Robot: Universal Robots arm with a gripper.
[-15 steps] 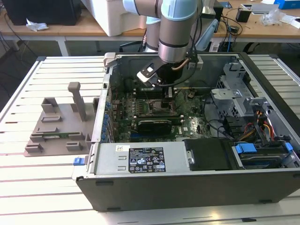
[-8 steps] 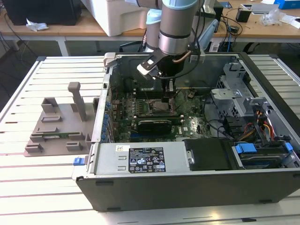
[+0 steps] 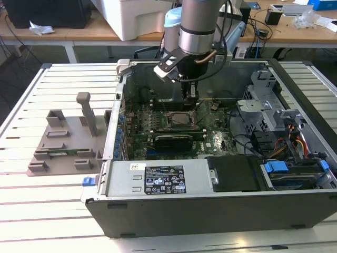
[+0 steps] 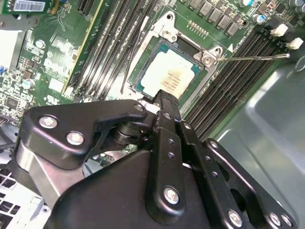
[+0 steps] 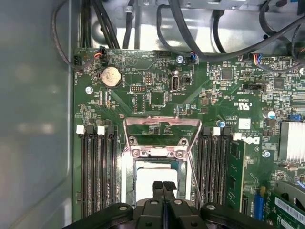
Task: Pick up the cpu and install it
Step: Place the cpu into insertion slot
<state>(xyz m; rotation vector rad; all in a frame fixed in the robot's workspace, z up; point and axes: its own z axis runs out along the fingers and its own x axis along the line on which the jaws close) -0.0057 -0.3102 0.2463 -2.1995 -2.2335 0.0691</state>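
white slatted tabletop (image 3: 52, 211) carries an open computer case (image 3: 210, 216), with cluttered desks (image 3: 58, 32) behind it. the arm (image 3: 197, 26) reaches down into the case, and the gripper (image 5: 163, 183) hangs right over the socket on the green board (image 5: 143, 95). its two fingers (image 5: 157, 187) are pressed together with nothing between them. the cpu (image 4: 169, 71) lies flat inside the socket, pale top up, apparently already in its seat. a fingertip overlaps its near edge in the view, and i cannot tell whether it touches. the hinged metal frame (image 5: 162, 131) is flipped up and the thin lever (image 4: 252, 57) stands out to the side, so the chip is not clamped down. my reading is that this is the seating stage. doing it well means only the lightest straight-down touch and no sideways push that could bend the contacts underneath. all four edges should sit level in the surround, and the fingers should stay clear of the frame, the lever and the memory slots (image 5: 97, 171) alongside.
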